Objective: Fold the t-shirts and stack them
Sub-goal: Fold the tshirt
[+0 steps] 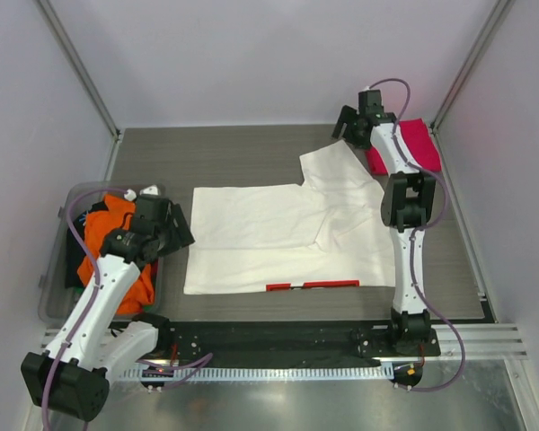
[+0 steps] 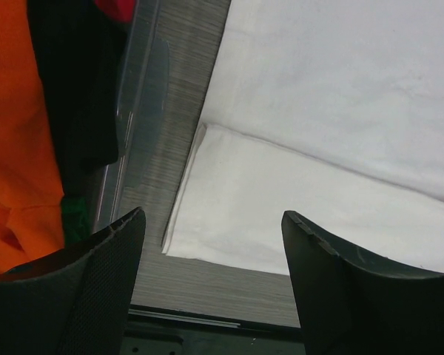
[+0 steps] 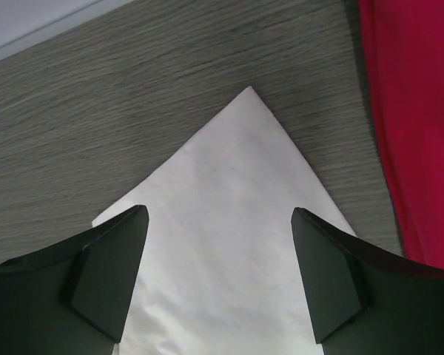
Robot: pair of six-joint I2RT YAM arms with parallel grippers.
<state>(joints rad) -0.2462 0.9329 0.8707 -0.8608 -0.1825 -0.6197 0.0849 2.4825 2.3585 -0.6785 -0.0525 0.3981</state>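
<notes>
A white t-shirt (image 1: 278, 235) lies spread across the middle of the table, partly folded, with a red strip (image 1: 312, 285) showing at its near edge. My left gripper (image 1: 178, 233) hangs open just off its left edge. In the left wrist view the open left gripper (image 2: 213, 216) sits above that shirt's near-left corner (image 2: 229, 222) and holds nothing. My right gripper (image 1: 344, 128) is open over the far sleeve; in the right wrist view the sleeve's pointed tip (image 3: 233, 185) lies between and below the open right gripper (image 3: 220, 213). A pink-red t-shirt (image 1: 413, 144) lies at the back right.
A clear plastic bin (image 1: 49, 265) at the left holds an orange t-shirt (image 1: 108, 235) and a dark one (image 2: 74, 89). Its wall (image 2: 137, 96) runs close beside the left gripper. The pink-red cloth (image 3: 414, 111) lies just right of the sleeve. Enclosure walls surround the table.
</notes>
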